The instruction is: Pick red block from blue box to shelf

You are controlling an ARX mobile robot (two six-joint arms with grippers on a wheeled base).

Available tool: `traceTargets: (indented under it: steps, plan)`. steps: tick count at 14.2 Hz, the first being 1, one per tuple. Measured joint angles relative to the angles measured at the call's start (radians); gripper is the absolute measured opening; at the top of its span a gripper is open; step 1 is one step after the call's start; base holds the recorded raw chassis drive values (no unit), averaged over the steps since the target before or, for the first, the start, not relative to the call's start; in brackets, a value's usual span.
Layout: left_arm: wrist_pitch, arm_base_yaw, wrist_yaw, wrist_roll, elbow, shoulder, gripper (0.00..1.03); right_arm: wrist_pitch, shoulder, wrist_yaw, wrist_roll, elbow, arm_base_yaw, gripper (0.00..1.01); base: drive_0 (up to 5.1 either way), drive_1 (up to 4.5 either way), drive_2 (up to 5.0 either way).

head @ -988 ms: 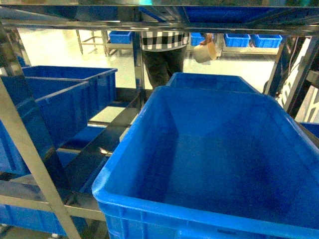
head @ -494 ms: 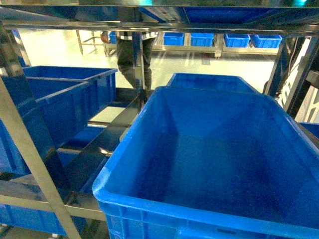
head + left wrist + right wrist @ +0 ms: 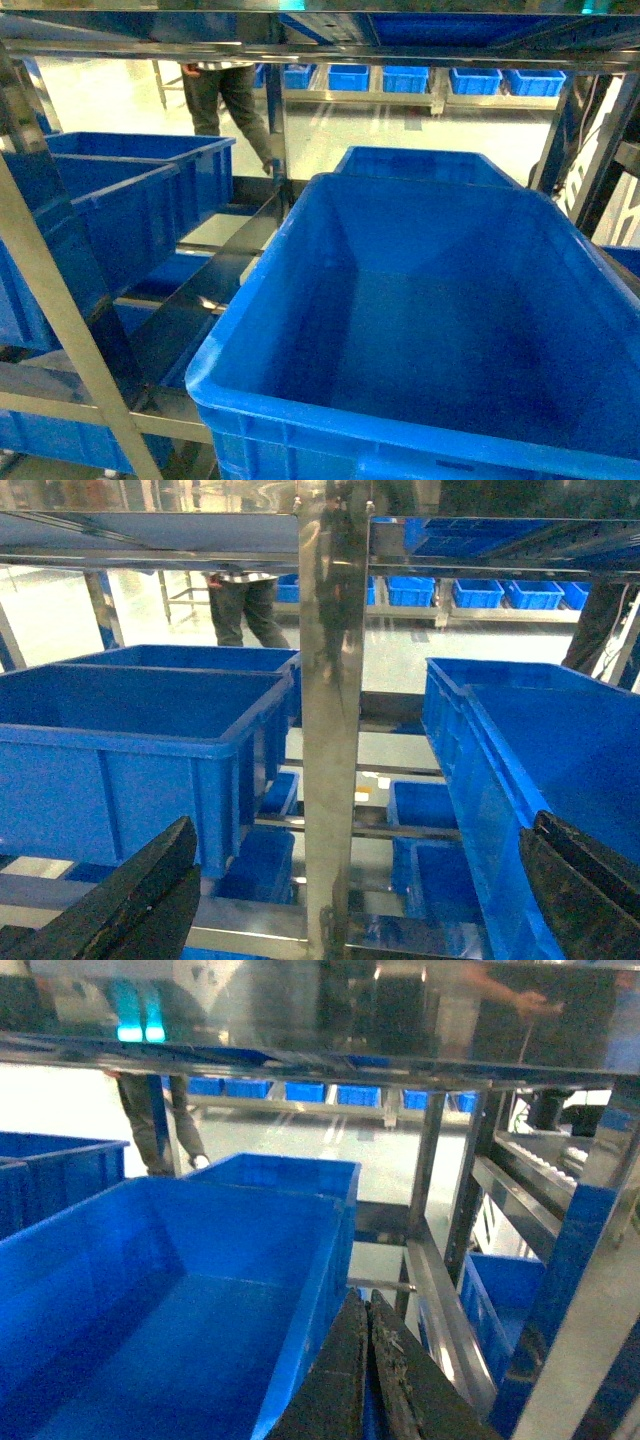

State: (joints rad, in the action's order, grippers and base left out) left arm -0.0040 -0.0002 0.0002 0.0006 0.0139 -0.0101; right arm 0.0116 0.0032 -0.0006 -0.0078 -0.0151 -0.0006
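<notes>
From my head camera I see neither of my grippers, only the shelf [image 3: 60, 300] with its steel uprights and a big blue crate [image 3: 430, 330] right ahead; its floor looks bare. No red block and no pale turquoise box show here.

From my left wrist, my left gripper [image 3: 360, 900] stands spread wide, dark fingers [image 3: 140, 900] at either lower corner, with a shelf upright [image 3: 330, 730] dead ahead between them and blue crates to both sides.

From my right wrist, my right gripper [image 3: 368, 1370] has its fingers pressed together on nothing, poised above the near right rim of the big crate.

The block lies outside every view, so I cannot tell which arm is nearer; perhaps it sits lower or behind me.
</notes>
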Motion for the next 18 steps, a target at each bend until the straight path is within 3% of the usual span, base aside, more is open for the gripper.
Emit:
traceTargets:
  steps: [5, 6, 13, 18]
  plan:
    - [0.001, 0.0, -0.001, 0.0, 0.0, 0.0, 0.98, -0.016, 0.002, 0.0, 0.0, 0.0, 0.0, 0.02, 0.0, 0.0, 0.0]
    - [0.001, 0.0, -0.001, 0.0, 0.0, 0.0, 0.98, -0.016, 0.002, 0.0, 0.0, 0.0, 0.0, 0.07, 0.0, 0.0, 0.0]
    - [0.001, 0.0, -0.001, 0.0, 0.0, 0.0, 0.98, -0.016, 0.002, 0.0, 0.0, 0.0, 0.0, 0.96, 0.0, 0.0, 0.0]
    - [0.001, 0.0, -0.001, 0.0, 0.0, 0.0, 0.98, -0.016, 0.002, 0.0, 0.0, 0.0, 0.0, 0.98, 0.0, 0.0, 0.0]
